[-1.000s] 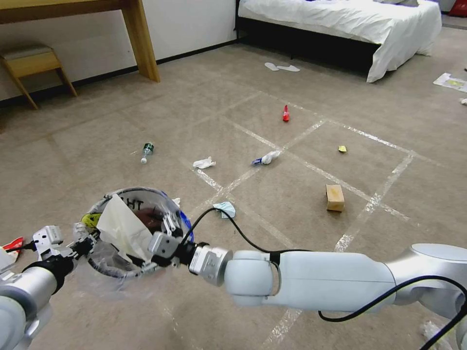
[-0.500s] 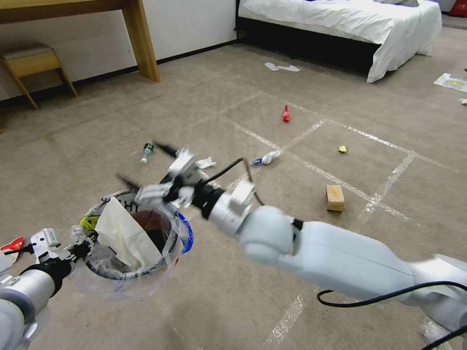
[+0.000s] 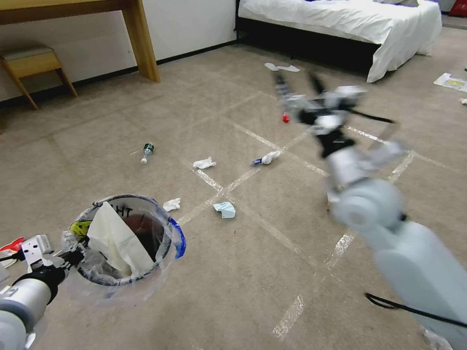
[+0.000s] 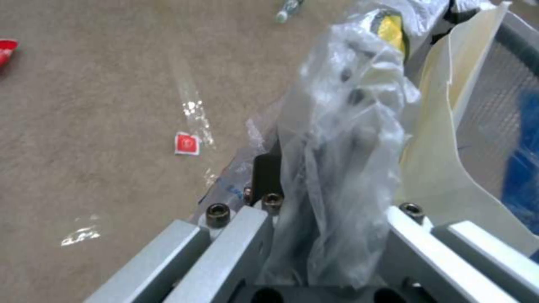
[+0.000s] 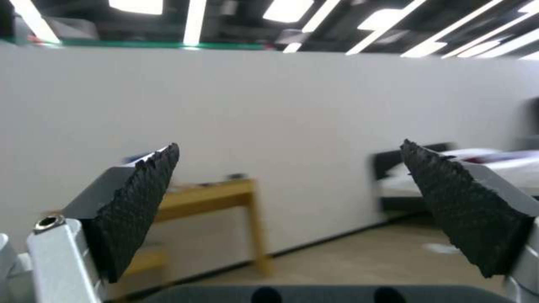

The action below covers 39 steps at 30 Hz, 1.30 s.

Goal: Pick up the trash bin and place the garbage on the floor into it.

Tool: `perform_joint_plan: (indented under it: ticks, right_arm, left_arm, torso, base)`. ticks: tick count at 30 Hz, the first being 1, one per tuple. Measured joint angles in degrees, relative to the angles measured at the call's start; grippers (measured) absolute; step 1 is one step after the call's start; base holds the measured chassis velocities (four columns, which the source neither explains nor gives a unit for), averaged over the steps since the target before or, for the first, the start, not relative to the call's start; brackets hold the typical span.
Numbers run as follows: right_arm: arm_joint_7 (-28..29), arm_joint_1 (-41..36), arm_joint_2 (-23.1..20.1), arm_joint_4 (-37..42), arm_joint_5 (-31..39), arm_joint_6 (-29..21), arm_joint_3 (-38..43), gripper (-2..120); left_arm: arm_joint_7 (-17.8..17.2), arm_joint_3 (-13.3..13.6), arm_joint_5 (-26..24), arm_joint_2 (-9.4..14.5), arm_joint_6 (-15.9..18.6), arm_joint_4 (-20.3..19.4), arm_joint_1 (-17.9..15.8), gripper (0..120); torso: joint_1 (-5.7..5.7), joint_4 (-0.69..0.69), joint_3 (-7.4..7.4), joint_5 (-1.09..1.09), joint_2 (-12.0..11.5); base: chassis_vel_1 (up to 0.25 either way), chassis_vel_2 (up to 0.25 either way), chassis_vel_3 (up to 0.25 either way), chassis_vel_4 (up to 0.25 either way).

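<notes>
Our right gripper has swung up and away from the trash bin, jaws wide and empty, while our left gripper stays clamped on the bin's bagged rim at lower left, so the drop seems done and the blue mask and tissues remain.

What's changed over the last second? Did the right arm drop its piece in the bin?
The right gripper left the trash bin, swung up and out to the robot's right, and is now raised, open and empty. A pale sheet sits in the bin as before. The left gripper still clamps the bin's rim. The floor litter hasn't moved.
</notes>
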Motion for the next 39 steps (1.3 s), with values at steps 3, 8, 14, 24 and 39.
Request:
perform_joint_plan:
  ticks: [3,8,14,24,39]
  right_arm:
    - [0.0,-8.6,1.4,1.3,-5.5,1.7,7.2,100]
    - [-0.5,-17.7,4.6,2.4,-12.5,4.5,12.0,100]
    - [0.4,-28.4,11.1,5.6,-21.2,5.0,16.3,100]
    - [0.7,-30.4,14.8,4.9,-23.3,5.5,16.0,100]
    - [0.6,-29.7,15.0,3.8,-24.4,6.1,15.2,100]
  left_arm:
    - [0.6,0.1,2.0,-1.3,-0.6,0.0,0.3,1]
    - [0.8,-0.1,2.5,-1.9,-0.7,0.0,0.6,1]
    - [0.9,-0.5,2.7,-2.7,-1.1,-0.4,1.0,1]
    - [1.1,0.2,3.4,-3.5,-1.2,-0.2,0.5,1]
    - [1.1,-0.1,3.2,-3.4,-1.2,-0.2,0.8,1]
  torso:
    - [0.0,0.0,-0.01,-0.02,0.0]
    - [0.0,0.0,-0.01,-0.03,0.0]
    - [-0.01,0.0,-0.01,-0.03,0.0]
    - [-0.01,0.01,0.0,-0.04,0.0]
    - [0.0,0.01,0.01,-0.02,0.0]
  base:
    - [0.0,0.0,0.0,0.0]
    - [0.0,0.0,0.0,0.0]
    - [0.0,0.0,0.0,0.0]
    - [0.0,0.0,0.0,0.0]
    - [-0.098,0.093,0.094,-0.088]
